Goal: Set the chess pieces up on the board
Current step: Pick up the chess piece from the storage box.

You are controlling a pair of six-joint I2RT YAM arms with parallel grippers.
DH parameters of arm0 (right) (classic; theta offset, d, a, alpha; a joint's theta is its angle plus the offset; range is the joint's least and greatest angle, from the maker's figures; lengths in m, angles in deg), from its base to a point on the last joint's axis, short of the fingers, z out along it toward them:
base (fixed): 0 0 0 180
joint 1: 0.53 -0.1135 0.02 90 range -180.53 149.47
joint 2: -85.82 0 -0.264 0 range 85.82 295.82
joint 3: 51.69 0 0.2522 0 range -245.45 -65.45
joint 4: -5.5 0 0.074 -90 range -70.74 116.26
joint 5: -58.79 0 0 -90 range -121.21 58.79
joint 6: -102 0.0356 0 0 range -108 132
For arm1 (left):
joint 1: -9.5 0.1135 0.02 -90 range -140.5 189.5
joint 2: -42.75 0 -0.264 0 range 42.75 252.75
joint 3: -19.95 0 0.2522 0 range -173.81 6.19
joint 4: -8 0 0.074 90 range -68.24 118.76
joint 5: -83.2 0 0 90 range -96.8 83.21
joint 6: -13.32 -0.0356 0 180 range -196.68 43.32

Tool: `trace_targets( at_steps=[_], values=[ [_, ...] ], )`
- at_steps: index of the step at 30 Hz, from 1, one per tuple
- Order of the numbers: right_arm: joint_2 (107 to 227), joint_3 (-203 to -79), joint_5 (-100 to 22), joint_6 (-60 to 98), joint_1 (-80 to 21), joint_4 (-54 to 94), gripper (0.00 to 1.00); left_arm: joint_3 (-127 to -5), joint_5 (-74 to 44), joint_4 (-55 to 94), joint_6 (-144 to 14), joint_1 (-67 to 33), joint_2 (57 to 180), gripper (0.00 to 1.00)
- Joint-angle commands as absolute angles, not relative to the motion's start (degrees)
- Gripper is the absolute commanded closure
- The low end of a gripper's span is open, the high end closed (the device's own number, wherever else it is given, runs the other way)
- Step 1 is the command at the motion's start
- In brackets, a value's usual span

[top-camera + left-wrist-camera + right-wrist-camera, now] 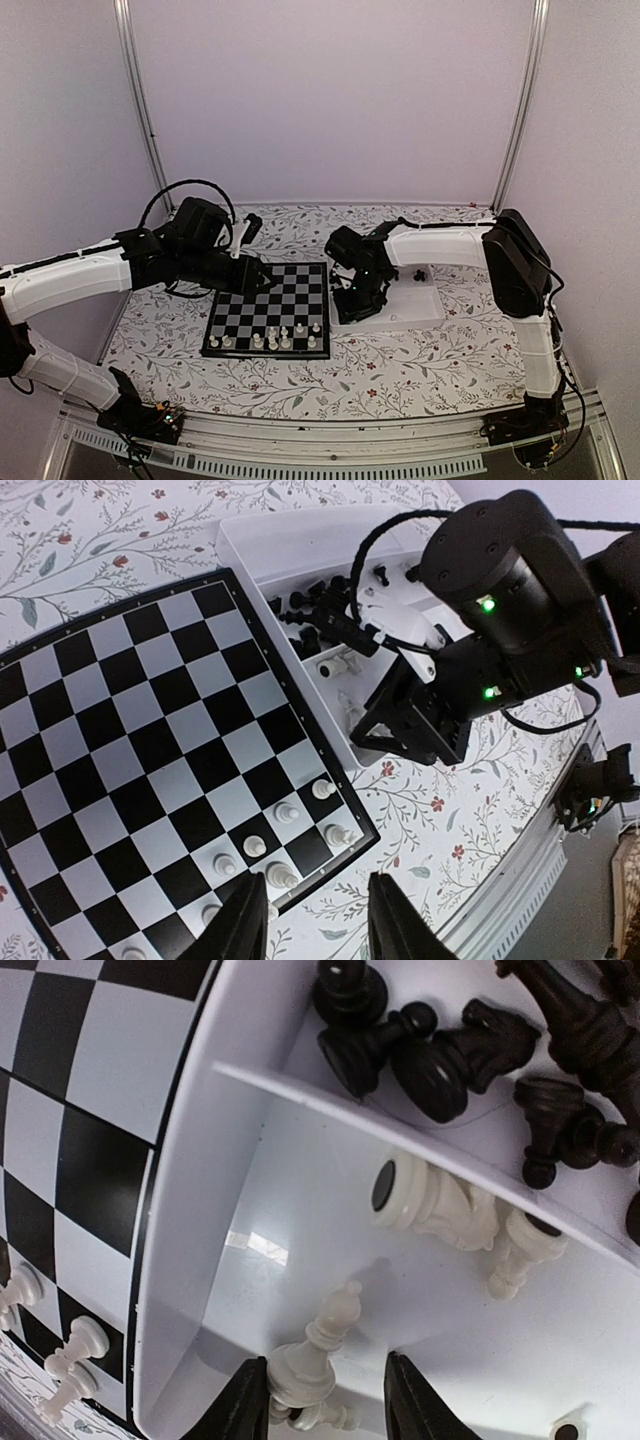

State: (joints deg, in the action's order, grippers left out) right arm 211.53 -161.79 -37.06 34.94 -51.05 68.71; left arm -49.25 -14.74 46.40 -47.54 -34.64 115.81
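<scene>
Jaws of the right gripper (325, 1370) stand apart astride a white plastic chessman (318, 1345) in the white tray (200, 1210) beside the black-and-grey checked board (90, 1060), so closing and lifting looks next; the left gripper (312, 905) hangs open-jawed, empty.

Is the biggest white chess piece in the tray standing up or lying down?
Lying down. The white piece rests on its side in the tray, its round base facing the camera.

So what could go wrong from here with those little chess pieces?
The right claw straddles a white piece in the tray, off-centre, with another piece right beneath; closing might tip it or grab both. The left claw hangs over the board where white pieces stand; a low sweep could knock them over.
</scene>
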Motion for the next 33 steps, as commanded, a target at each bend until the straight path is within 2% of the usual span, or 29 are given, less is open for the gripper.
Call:
trace_targets(
  at_steps=[1, 7, 13, 18, 24, 33],
  values=[
    [210.31, -159.20, -36.33, 34.73, -51.26, 70.08, 0.61, -48.57, -15.08, 44.87, -47.69, -35.15, 115.94, 0.63],
    [210.01, -158.88, -36.95, 32.92, -51.32, 68.12, 0.72, -48.57, -15.37, 44.48, -47.76, -35.15, 116.38, 0.63],
    [208.94, -158.66, -34.95, 30.77, -51.29, 68.71, 0.88, -49.56, -15.52, 44.69, -48.41, -35.15, 117.08, 0.63],
    [202.03, -153.44, -35.06, 28.00, -51.30, 64.20, 0.90, -51.24, -16.02, 44.52, -48.89, -34.94, 118.50, 0.63],
    [191.15, -145.28, -39.06, 22.35, -51.26, 54.59, 0.92, -53.11, -22.45, 41.52, -47.30, -32.87, 121.52, 0.63],
    [183.36, -142.31, -44.86, 16.94, -52.29, 44.73, 0.91, -54.03, -32.60, 34.90, -45.64, -30.16, 122.91, 0.62]
  ],
)
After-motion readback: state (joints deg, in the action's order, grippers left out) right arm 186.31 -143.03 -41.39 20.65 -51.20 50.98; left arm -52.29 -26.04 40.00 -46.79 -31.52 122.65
